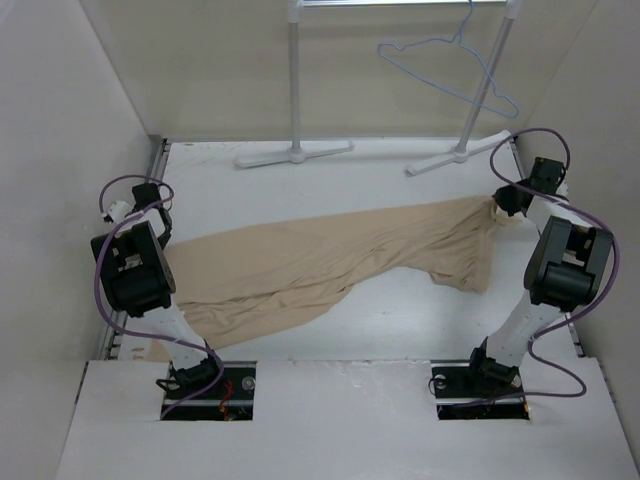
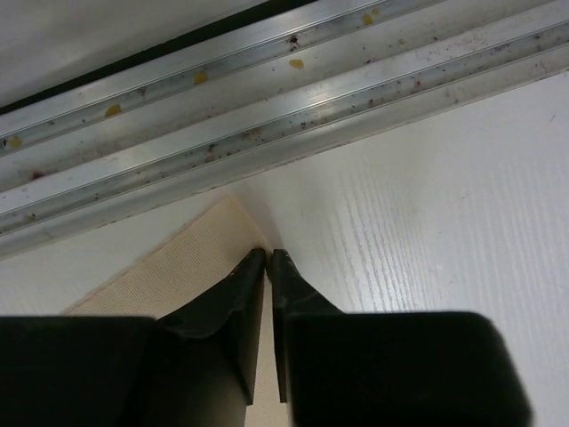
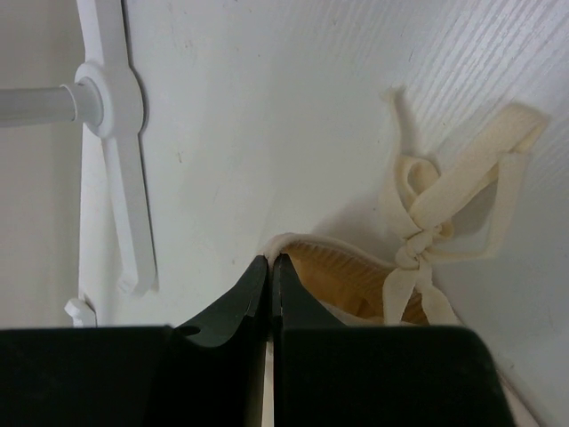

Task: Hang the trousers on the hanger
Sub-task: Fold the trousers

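Little is done yet; the trousers (image 1: 320, 262) lie spread on the worktop (image 1: 400, 320) between my two claws, no part of them on the hanger (image 1: 447, 68); it hangs from the rack (image 1: 294, 80), ahead of and above my right claw (image 3: 270, 260); that claw is pinched on the waistband; my left claw (image 2: 268, 254) is closed at a leg hem, grip uncertain; lifting and draping remain.

Trousers (image 1: 330, 255): thin tan cloth, matt, softly wrinkled; finely ribbed weave at the hem.
Drawstring (image 3: 444, 209): cream woven tape, matt.
Worktop (image 2: 427, 205): white, matt, fine linear grain.
Rails (image 2: 267, 116), worktop's left edge: bare metal, semi-glossy, dirt-speckled.
Hanger (image 1: 440, 62): thin light-blue wire.
Rack (image 1: 293, 70): white smooth tube.
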### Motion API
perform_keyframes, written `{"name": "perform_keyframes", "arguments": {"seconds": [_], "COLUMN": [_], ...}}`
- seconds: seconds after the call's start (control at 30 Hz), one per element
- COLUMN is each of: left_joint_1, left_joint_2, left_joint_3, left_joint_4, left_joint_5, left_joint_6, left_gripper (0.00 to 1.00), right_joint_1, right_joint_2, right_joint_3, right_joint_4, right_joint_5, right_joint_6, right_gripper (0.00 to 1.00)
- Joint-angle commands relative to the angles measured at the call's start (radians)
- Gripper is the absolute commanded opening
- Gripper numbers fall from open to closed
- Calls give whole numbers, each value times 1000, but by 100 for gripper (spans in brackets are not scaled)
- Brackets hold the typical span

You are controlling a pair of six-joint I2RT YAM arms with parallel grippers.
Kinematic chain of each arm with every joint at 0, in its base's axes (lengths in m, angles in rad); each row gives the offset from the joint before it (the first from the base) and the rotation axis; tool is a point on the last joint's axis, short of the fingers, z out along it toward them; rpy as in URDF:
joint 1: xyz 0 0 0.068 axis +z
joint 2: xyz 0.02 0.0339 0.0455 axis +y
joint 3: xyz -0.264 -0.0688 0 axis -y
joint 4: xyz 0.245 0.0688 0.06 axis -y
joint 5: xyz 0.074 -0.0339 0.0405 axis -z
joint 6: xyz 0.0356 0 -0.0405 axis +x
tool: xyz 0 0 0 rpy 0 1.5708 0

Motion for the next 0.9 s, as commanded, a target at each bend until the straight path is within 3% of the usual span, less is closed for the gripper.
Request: {"name": "perform_keyframes", "arguments": {"seconds": [0.0, 0.23, 0.43, 0.6, 0.87], "left_joint_1": [21, 41, 34, 11, -51], "left_joint_2": [2, -41, -38, 73, 368], "left_joint_3": [-93, -104, 12, 250, 757], "left_joint_4": [-12, 9, -17, -63, -129], "left_joint_5": [34, 57, 71, 65, 57], "left_joint_6": [-17, -11, -9, -9, 9], "left_gripper": [3, 0, 0, 0, 0], "right_joint_1": [-23, -15, -21, -15, -3], "right_joint_2": [-61, -61, -30, 27, 129], "right_joint_3": [-12, 4, 57, 137, 252], "right_joint_4": [46, 49, 49, 43, 49], "right_joint_5": [-17, -22, -22, -7, 21], "right_joint_6": [31, 37, 44, 58, 66], "right_gripper": [3, 3, 3, 3, 2]}}
